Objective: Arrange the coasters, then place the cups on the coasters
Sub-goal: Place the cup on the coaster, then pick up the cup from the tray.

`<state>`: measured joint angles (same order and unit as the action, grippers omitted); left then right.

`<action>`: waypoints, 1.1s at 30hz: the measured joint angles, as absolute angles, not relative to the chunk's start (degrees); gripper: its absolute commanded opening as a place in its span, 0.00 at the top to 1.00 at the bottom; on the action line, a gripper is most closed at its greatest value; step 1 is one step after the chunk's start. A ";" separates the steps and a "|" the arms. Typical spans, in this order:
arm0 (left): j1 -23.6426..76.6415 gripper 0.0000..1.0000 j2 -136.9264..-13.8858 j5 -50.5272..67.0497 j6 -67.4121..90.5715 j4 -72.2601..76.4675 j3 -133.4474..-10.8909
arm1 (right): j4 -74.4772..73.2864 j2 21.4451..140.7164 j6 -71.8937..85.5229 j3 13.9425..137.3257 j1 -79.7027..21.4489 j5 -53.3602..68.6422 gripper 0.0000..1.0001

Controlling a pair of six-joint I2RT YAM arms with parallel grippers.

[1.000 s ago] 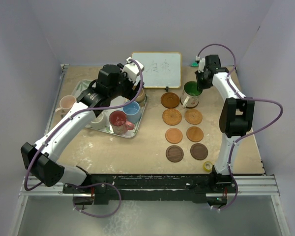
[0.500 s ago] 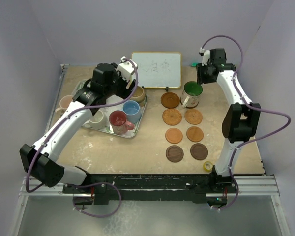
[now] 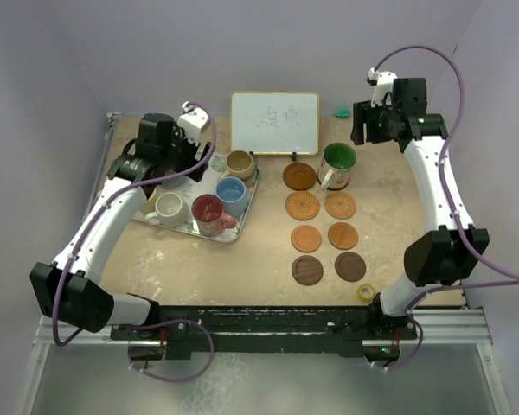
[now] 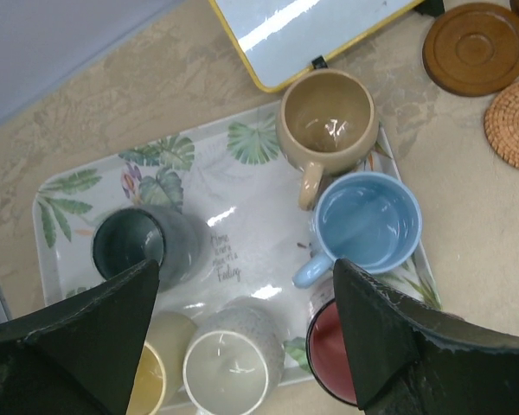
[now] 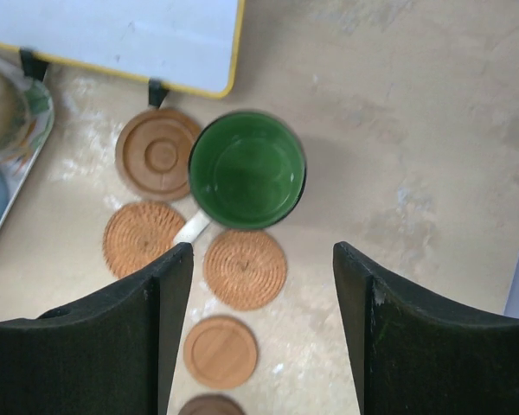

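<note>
The green mug [image 5: 246,169] stands on a dark coaster at the head of the right column of coasters [image 3: 306,238], handle toward 7 o'clock. The coaster under it is mostly hidden. The right tool [image 5: 264,251] hangs above with jaws wide and empty, the mug at 12 o'clock of the gap.

The left tool [image 4: 246,277] is also wide and holds nothing. It hangs over the tray [image 4: 60,186]. From its gap:
- white mug [image 4: 229,372] at 6 o'clock
- red mug [image 4: 329,354] at 4
- blue mug [image 4: 368,220] at 2, handle toward 8
- tan mug [image 4: 327,112] at 1
- grey mug [image 4: 130,246] at 10
- yellow mug [image 4: 160,372] at 7

The left arm is nearer the tray, so the next pick likely falls to it. Seen from above, the bare coasters lie at 3 o'clock from the tray.

Count: seven mugs in view, six of them on the tray, and seven bare coasters.
</note>
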<state>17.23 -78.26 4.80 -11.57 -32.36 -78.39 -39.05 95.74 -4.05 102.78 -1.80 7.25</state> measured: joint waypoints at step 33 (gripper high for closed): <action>17.78 0.63 -86.78 7.38 0.56 -44.77 -67.59 | -33.34 71.00 -5.63 68.75 -1.34 16.05 0.30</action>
<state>17.78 -86.78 7.38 0.56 -44.77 -67.59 -33.34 71.00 -5.63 68.75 -1.34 16.05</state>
